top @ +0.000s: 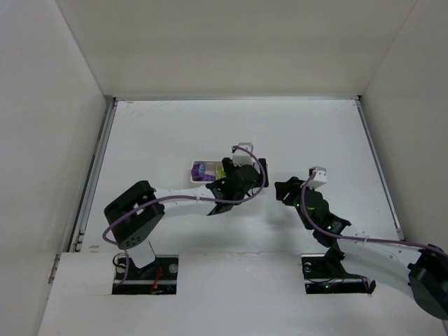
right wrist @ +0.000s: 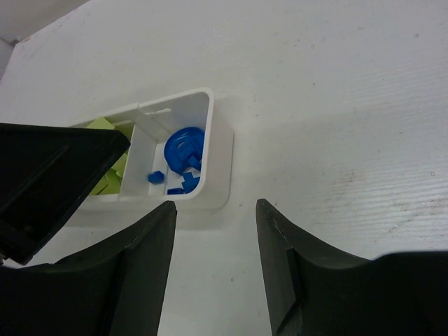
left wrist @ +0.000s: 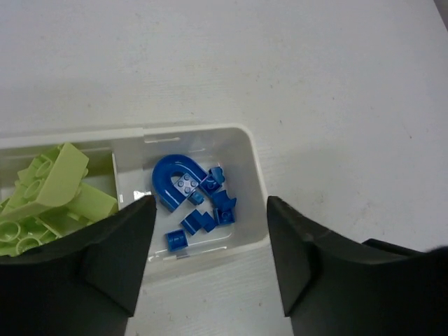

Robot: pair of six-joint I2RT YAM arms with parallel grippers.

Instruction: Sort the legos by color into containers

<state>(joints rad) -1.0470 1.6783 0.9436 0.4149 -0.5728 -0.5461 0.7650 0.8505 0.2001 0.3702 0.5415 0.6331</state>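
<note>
Counter (left wrist: 315, 84): one.
Tray (left wrist: 255, 182): one, white, long and low.
Compartments (left wrist: 239, 164): three in a row, running left to right.
Purple legos (top: 201, 169): one small clump in the left compartment, too small to count.
Lime legos (left wrist: 52, 185): at least four, heaped in the middle compartment and partly hidden.
Blue legos (left wrist: 175, 183): one large arch plus about six tiny pieces in the right compartment.
Arms: two, the left arm (top: 178, 199) and the right arm (top: 378, 248).
Jaws: four, two per arm.

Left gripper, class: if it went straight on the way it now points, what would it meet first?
Probably the blue bricks in the end compartment of the white tray: they lie straight ahead of the left gripper, between its open fingers. How far off they are is unclear.
</note>
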